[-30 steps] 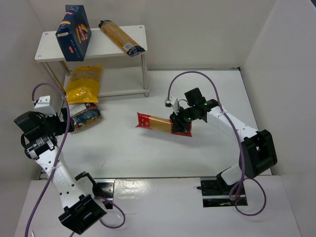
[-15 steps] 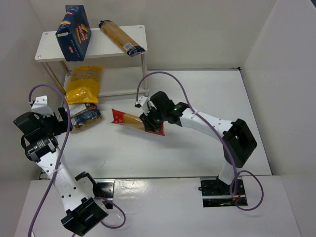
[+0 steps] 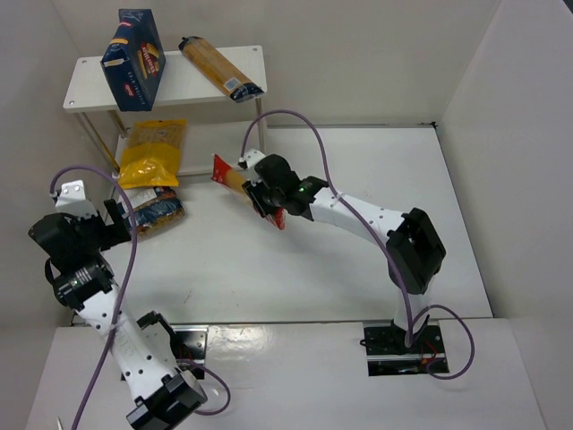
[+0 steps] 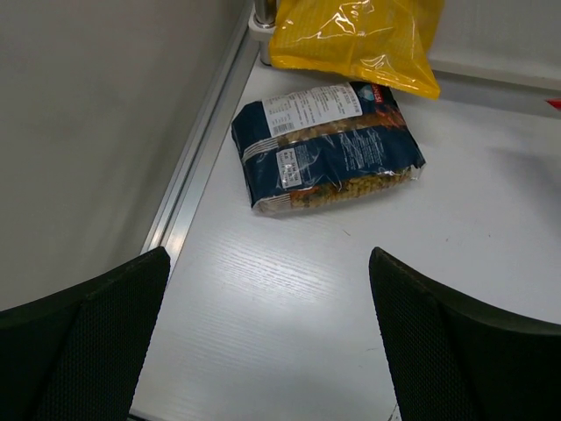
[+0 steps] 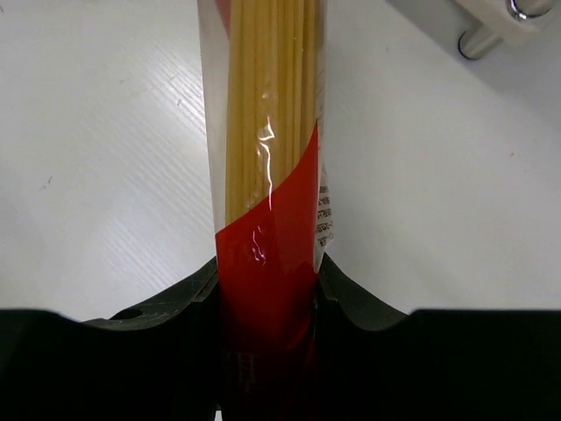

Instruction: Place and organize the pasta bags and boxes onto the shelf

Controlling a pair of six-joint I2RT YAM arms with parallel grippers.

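The right gripper (image 3: 269, 199) is holding the red spaghetti pack (image 5: 267, 175) by its red end. The jaws are pressing tight on both sides of the pack, and its free end is pointing toward 10 o'clock. In the overhead view that tip is sitting at the front edge of the shelf (image 3: 192, 85), just beside the front right leg (image 3: 262, 134).

The step in hand looks like sliding the pack onto the lower tier. To do it well, the tip should be passing on the 9 o'clock side of the leg. It should also be stopping short of the yellow pouch (image 3: 154, 152), with the pack level so the wrapper isn't snagging.

The blue carton (image 3: 132, 58) and clear spaghetti (image 3: 219, 67) are occupying the top board. The left gripper (image 4: 272, 338), jaws spread wide and holding nothing, is hovering at 9 o'clock of the dark blue bag (image 4: 329, 149), which is lying on the surface.
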